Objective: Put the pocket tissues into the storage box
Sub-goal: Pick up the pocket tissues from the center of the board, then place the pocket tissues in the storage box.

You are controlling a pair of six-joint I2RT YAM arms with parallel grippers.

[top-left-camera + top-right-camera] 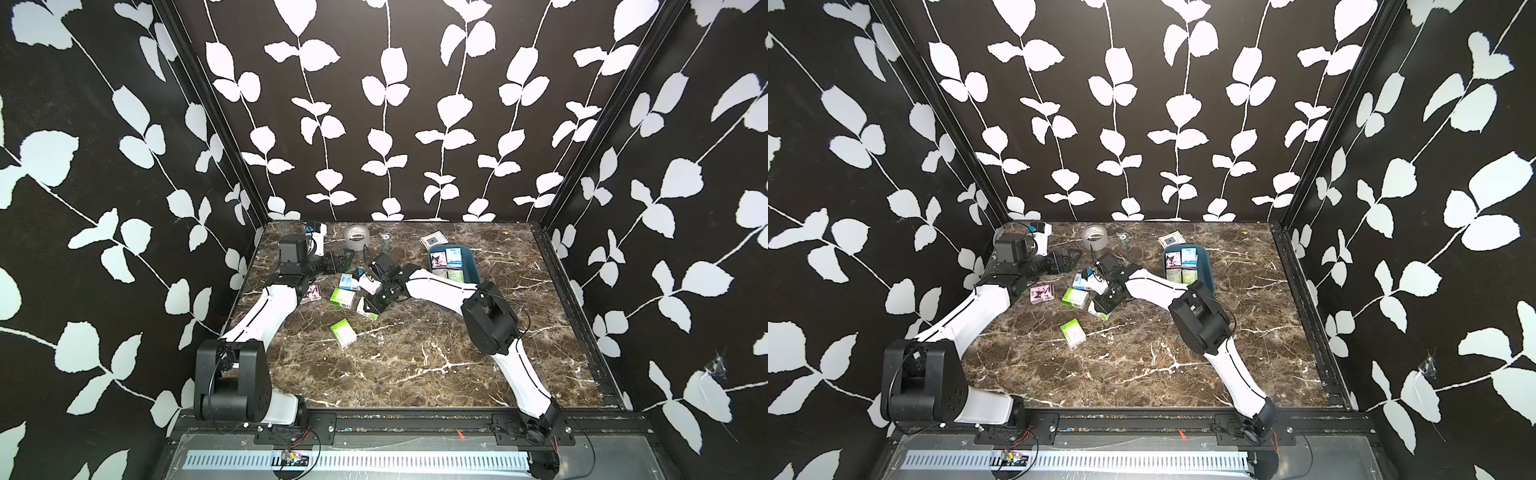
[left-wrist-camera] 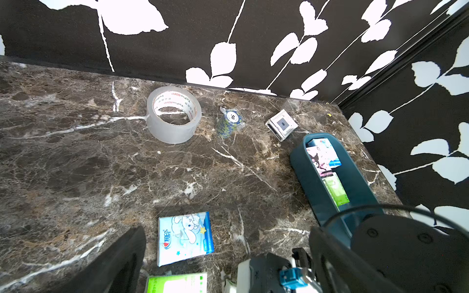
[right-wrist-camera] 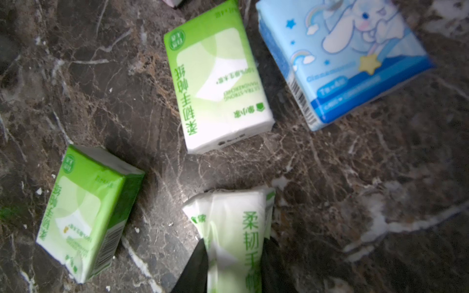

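Right gripper [image 3: 234, 251] has its fingers clamped on the long sides of a green pack [image 3: 228, 215], and the wrap bulges between them. So I'd guess these pocket tissues are light, soft and squashy under slick film. Best hold is probably across the narrow width at mid-body, not the floppy end flaps.

Left gripper [image 2: 227, 228] hangs spread wide over a blue pack [image 2: 185, 238], gripping nothing.

In a top view the storage box [image 1: 469, 264] sits at 2 o'clock from the pinched pack, with a few packs inside. The blue pack lies at about 10 o'clock from it.
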